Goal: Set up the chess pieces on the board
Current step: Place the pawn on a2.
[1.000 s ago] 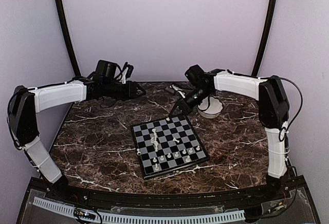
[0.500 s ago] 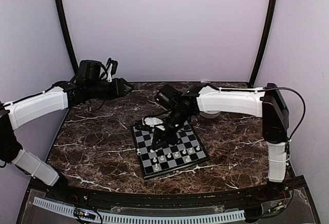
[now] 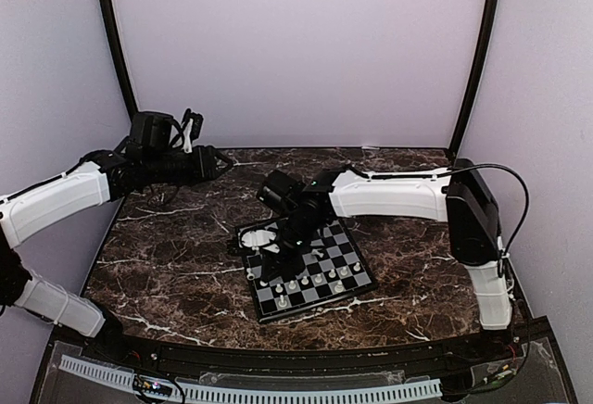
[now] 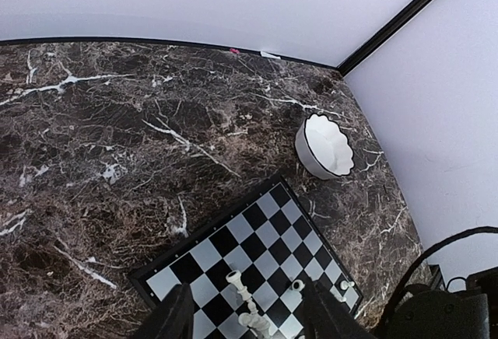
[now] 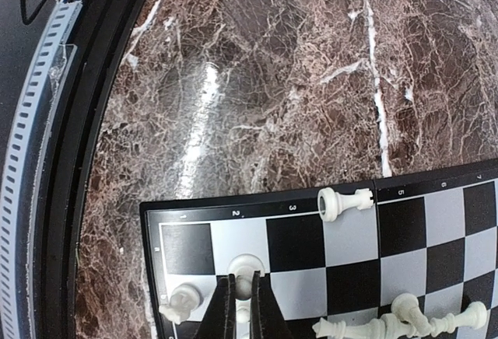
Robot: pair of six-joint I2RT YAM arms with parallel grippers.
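Marble table [image 4: 117,121] — chessboard [image 4: 268,226], white bowl [image 4: 325,145]

The board [image 3: 345,243] lies mid-table [image 3: 167,256], with chess pieces [image 5: 342,201] mostly on its near half, a bowl [image 4: 327,146] on the table behind it to the right, and the right end effector [image 5: 242,296] over its left part.

Soft even light; glare on tabletop [image 5: 205,90]

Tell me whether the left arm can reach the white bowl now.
Probably yes: bare marble lies between the open left gripper and the bowl, seen unblocked from its wrist. The right arm stretching over the board may crowd it.
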